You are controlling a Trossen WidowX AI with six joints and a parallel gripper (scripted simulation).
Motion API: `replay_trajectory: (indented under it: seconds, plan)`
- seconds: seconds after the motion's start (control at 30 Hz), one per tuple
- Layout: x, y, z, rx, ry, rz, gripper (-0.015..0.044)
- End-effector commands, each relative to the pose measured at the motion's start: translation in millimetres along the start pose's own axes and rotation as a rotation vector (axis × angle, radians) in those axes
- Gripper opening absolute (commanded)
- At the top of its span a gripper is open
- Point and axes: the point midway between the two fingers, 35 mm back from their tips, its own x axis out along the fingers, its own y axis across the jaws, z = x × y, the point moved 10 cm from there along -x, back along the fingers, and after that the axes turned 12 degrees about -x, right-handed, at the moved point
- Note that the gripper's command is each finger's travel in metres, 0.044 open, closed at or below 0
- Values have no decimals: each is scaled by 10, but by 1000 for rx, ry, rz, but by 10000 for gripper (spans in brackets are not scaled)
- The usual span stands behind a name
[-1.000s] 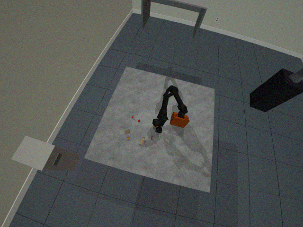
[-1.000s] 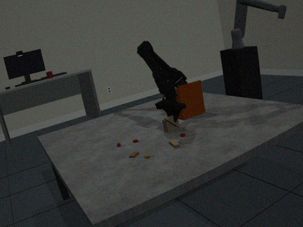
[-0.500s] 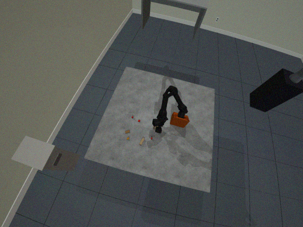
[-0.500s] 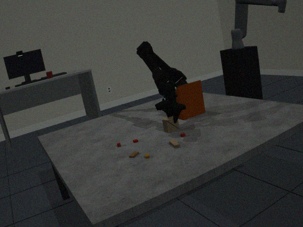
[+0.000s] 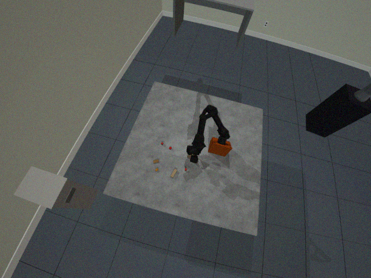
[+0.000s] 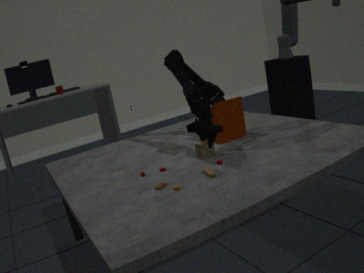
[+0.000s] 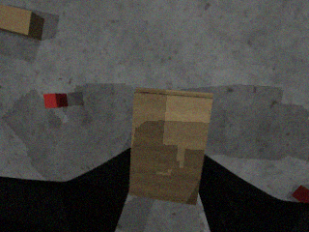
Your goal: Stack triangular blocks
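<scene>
My gripper [image 6: 207, 141] [image 5: 193, 158] [image 7: 165, 152] is shut on the upper triangular block [image 6: 204, 144] [image 7: 169, 145], a tan wooden wedge. It sits on the lower triangular block [image 6: 201, 154], sloped face against sloped face. In the side view the two read as one nearly square tan block on the grey table [image 6: 117, 229] [image 5: 209, 203], with a diagonal seam across its end. In the wrist view the dark fingers flank the tan block on both sides. From overhead the arm hides most of the blocks.
The arm's orange base box [image 6: 229, 119] [image 5: 219, 146] stands just behind. A red cube [image 6: 219, 161] [image 7: 55, 100] and a tan plank [image 6: 210, 172] [image 5: 174, 172] [image 7: 19, 20] lie close in front. Two more red cubes [image 6: 162, 169] [image 6: 142, 173], a brown plank [image 6: 161, 185] and a small orange cube [image 6: 176, 187] lie farther left.
</scene>
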Motion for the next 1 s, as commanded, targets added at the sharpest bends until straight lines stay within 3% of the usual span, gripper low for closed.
replay_trajectory:
  seconds: [0.0,0.83,0.97]
  plan:
    - [0,-3,1,-3,-4,-4,0]
    - [17,-8,5,-2,-3,-3,0]
    - [17,-4,3,0,0,-1,105]
